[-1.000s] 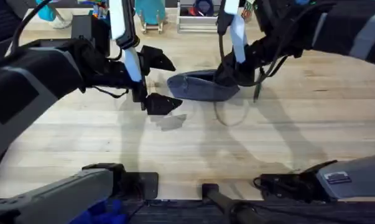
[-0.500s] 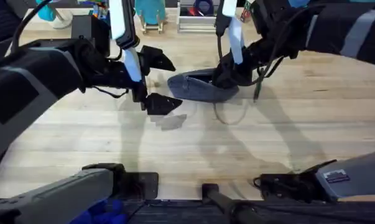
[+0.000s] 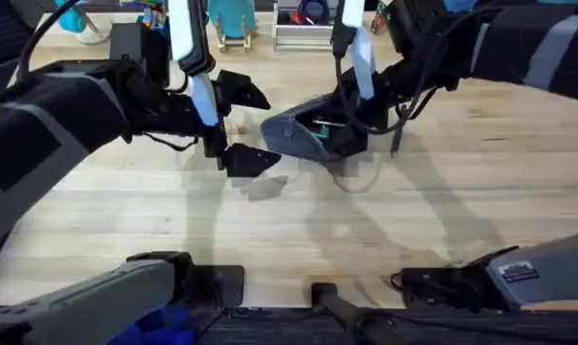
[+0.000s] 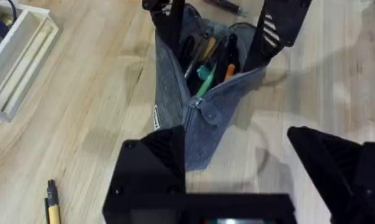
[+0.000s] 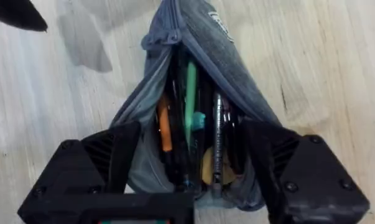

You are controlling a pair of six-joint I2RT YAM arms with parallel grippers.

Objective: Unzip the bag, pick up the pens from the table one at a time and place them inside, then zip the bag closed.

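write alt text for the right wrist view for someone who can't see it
The grey-blue bag lies unzipped on the light wooden table, its mouth spread wide by the right gripper, whose black fingers sit at either side of the opening. Inside stand several pens, among them a green one, an orange one and a silver one.

Background: light wood butcher-block table (image 3: 384, 230), plank seams visible, soft shadows across it. At the far edge in the overhead view: a white tray, a small light-wood stand with a teal object (image 3: 233, 21), a dark box (image 3: 126, 43). Left wrist view shows a white open tray (image 4: 16, 59) lying on the tabletop.
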